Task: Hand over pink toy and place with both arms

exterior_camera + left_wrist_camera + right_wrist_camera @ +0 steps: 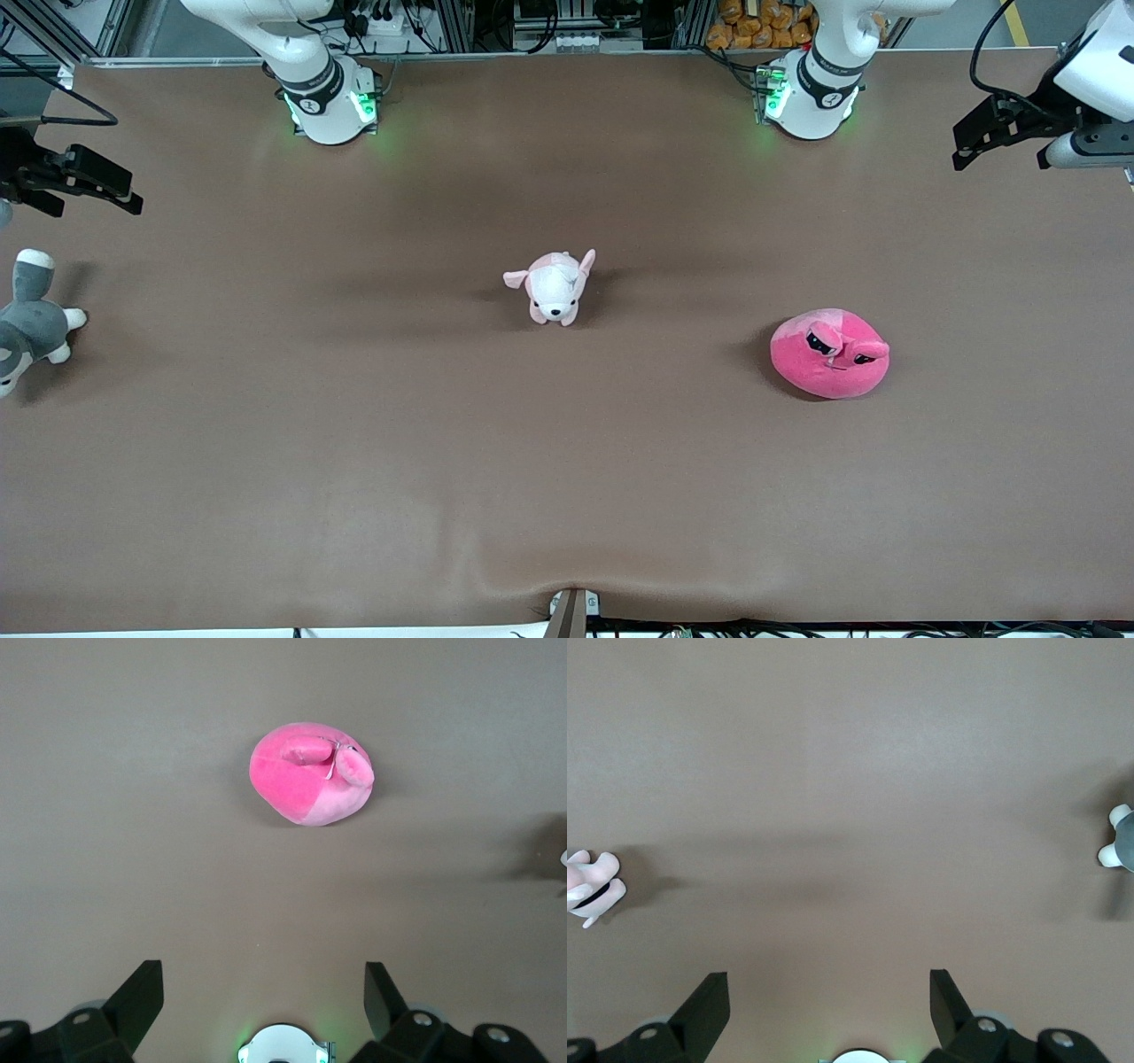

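The grey and white plush [31, 321], soft and fuzzy, was seen at the right arm's end of the brown matte table [354, 487], well apart from the small dog plush [554, 286]. Above it the right gripper [106, 197] was held in the air with its black fingers spread wide and nothing between them. The dog plush, white and pale pink with floppy ears, was found at the table's middle. The pink toy [829, 354], a round hot-pink plush blob with two flat dark eyes, was seen lying toward the left arm's end from the dog plush and slightly nearer the front camera. The left gripper [988, 137] was held raised over the table's edge at that end, spread wide and empty. No readable writing was seen.
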Tool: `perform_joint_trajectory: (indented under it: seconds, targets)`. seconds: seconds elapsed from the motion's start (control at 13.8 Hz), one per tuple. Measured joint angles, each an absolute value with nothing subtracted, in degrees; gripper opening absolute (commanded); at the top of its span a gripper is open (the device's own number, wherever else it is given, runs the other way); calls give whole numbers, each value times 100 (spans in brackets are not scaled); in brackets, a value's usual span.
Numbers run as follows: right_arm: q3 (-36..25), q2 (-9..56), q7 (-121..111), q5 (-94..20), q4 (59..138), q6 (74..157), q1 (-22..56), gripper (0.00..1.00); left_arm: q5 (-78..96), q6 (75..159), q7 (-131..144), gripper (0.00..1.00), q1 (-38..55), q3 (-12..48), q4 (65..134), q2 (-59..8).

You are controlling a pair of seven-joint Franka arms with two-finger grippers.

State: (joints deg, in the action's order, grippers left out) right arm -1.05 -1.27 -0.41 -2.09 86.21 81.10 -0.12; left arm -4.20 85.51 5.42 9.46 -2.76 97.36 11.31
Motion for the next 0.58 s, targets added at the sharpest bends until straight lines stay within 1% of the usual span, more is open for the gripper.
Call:
perform_joint_trajectory:
  seconds: [0.29, 0.43, 0.58]
  targets:
    - [-113, -127, 61, -210, 8620, 8110, -13, 100, -420, 8547, 542, 100, 865, -278, 9667, 1100]
    - [-112, -127, 64, -211, 8620, 8110, -13, 100, -420, 8381, 542, 100, 857, -280, 9418, 945]
    - [-111, -127, 65, -212, 8620, 8108, -13, 100, -426, 8170, 542, 100, 857, -279, 9028, 659]
